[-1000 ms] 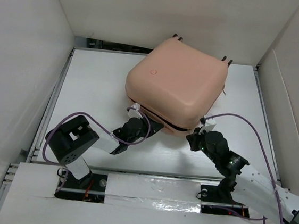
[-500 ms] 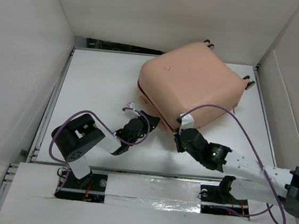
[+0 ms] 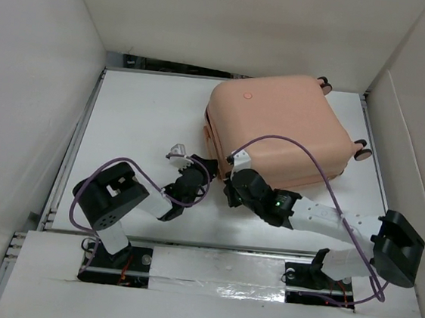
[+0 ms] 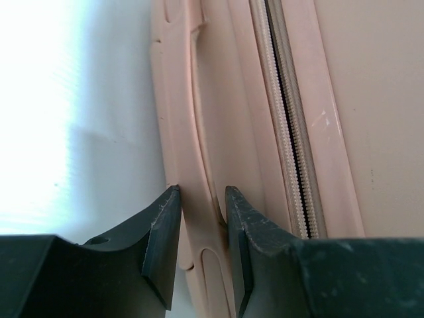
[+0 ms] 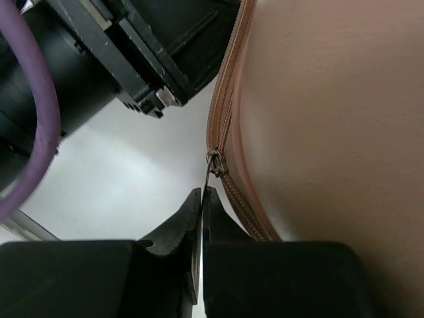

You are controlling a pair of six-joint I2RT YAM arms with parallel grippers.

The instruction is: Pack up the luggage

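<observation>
The luggage (image 3: 276, 128), a peach-pink hard-shell suitcase, lies flat and partly zipped at the back right of the table. Its wheels (image 3: 364, 153) point right. My left gripper (image 3: 197, 161) is at its near-left side. In the left wrist view my left gripper (image 4: 202, 192) has its jaws closed on either side of the pink side handle (image 4: 189, 132), beside the zipper seam (image 4: 291, 152). My right gripper (image 3: 229, 183) sits just to the right of it. It is shut (image 5: 202, 192) on the thin metal pull of the zipper slider (image 5: 214, 161).
White walls enclose the table (image 3: 133, 120) on three sides, with a metal rail along the left edge (image 3: 77, 145). The left arm's black body (image 5: 99, 66) and a purple cable (image 5: 33, 99) hang close above my right gripper. The right arm (image 3: 343, 222) stretches across the front.
The luggage has turned and slid to the right. My right gripper has travelled left along the front seam with the zipper pull. My left gripper has shifted slightly up-left.
</observation>
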